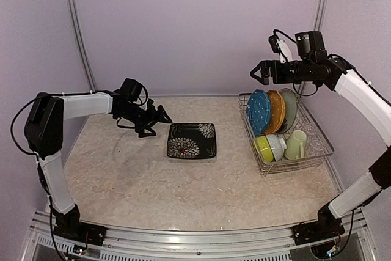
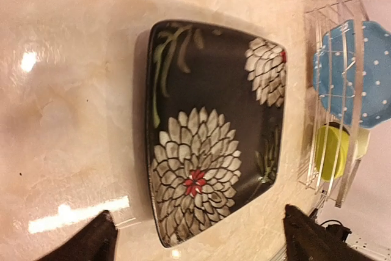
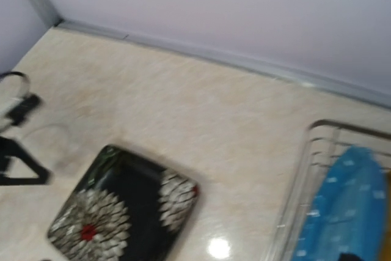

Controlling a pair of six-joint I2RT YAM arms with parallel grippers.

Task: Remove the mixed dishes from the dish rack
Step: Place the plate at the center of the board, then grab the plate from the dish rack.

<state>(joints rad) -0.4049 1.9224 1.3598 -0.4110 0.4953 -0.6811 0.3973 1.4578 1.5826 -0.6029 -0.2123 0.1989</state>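
The black square plate (image 1: 192,140) with white flowers lies flat on the table, outside the dish rack (image 1: 317,154). My left gripper (image 1: 160,121) is open and empty just left of the plate. In the left wrist view its fingertips (image 2: 85,242) stand wide apart at the plate's (image 2: 214,126) near edge. My right gripper (image 1: 259,73) is open and empty, raised above the rack's far left corner. The rack holds the blue dotted plate (image 1: 259,112), orange plate (image 1: 276,111) and pale green plate (image 1: 289,107) upright, plus the lime bowl (image 1: 264,148), white bowl (image 1: 277,146), pale green mug (image 1: 296,145) and clear glasses (image 1: 314,139).
The rack sits at the table's right side, close to the right wall. A back wall and metal frame posts (image 1: 76,29) bound the table. In the right wrist view the black plate (image 3: 122,212), the rack's rim (image 3: 299,181) and the blue plate (image 3: 342,212) show blurred.
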